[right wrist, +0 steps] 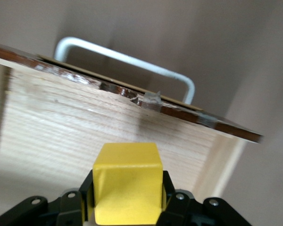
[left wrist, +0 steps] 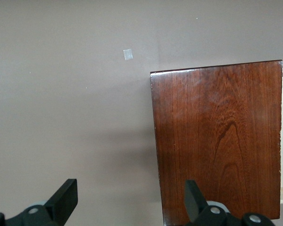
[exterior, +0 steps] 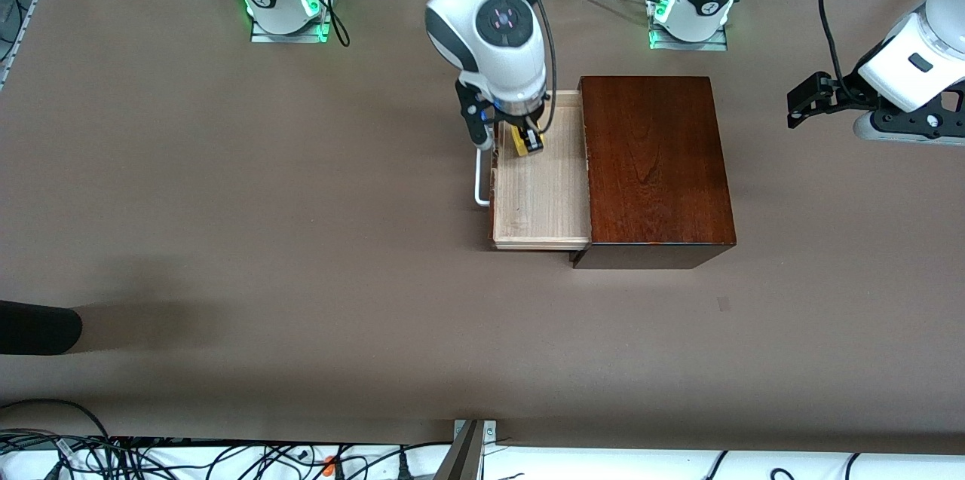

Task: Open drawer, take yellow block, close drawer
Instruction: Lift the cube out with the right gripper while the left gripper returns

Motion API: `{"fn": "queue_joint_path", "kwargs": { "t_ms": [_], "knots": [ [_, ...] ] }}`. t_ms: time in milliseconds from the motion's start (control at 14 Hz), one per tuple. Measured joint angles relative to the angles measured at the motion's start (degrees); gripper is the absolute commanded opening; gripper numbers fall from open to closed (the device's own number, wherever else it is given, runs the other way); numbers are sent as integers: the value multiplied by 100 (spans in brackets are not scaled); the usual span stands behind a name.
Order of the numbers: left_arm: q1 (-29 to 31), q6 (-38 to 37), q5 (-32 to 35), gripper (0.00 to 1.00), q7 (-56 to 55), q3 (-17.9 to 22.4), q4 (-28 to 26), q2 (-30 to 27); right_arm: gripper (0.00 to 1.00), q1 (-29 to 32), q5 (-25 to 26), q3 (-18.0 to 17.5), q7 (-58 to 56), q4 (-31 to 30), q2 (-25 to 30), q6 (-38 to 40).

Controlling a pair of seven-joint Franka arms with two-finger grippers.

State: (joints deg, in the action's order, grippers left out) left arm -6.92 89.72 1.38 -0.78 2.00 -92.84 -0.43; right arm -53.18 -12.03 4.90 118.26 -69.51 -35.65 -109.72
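The drawer (exterior: pixel 541 194) stands pulled out of the dark mahogany box (exterior: pixel 654 163), toward the right arm's end of the table. Its pale tray (right wrist: pixel 61 127) and white loop handle (exterior: pixel 479 178) (right wrist: pixel 127 59) show. My right gripper (exterior: pixel 526 142) is above the tray near the robots' end and is shut on the yellow block (exterior: pixel 521 141) (right wrist: pixel 127 181), with black fingers on both its sides. My left gripper (exterior: pixel 805 99) (left wrist: pixel 130 200) waits open in the air past the box, at the left arm's end of the table.
The brown tabletop (exterior: pixel 264 201) spreads wide around the box. A small pale patch (exterior: pixel 724 304) (left wrist: pixel 128 54) marks the table nearer the front camera than the box. A dark object (exterior: pixel 38 325) juts in at the right arm's end.
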Motion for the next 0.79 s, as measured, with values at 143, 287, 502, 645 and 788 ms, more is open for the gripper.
{"fn": "queue_joint_path", "kwargs": {
  "t_ms": [143,287,502,645,788],
  "knots": [
    [-1,0,0,100,0,-2,0,0,31,158,0,37,-571,5,404,420],
    [-2,0,0,100,0,-4,0,0,31,294,0,268,-1413,-9,753,1047],
    [-9,8,0,100,0,-9,0,0,31,378,-11,1057,-3088,-108,1012,1595],
    [-23,10,-1,100,-5,-113,1,4,31,465,-175,1642,-4263,-322,1100,1677],
    [-42,21,-1,100,-37,-337,0,21,31,650,-370,2200,-5535,-602,1121,1680]
  ]
}}
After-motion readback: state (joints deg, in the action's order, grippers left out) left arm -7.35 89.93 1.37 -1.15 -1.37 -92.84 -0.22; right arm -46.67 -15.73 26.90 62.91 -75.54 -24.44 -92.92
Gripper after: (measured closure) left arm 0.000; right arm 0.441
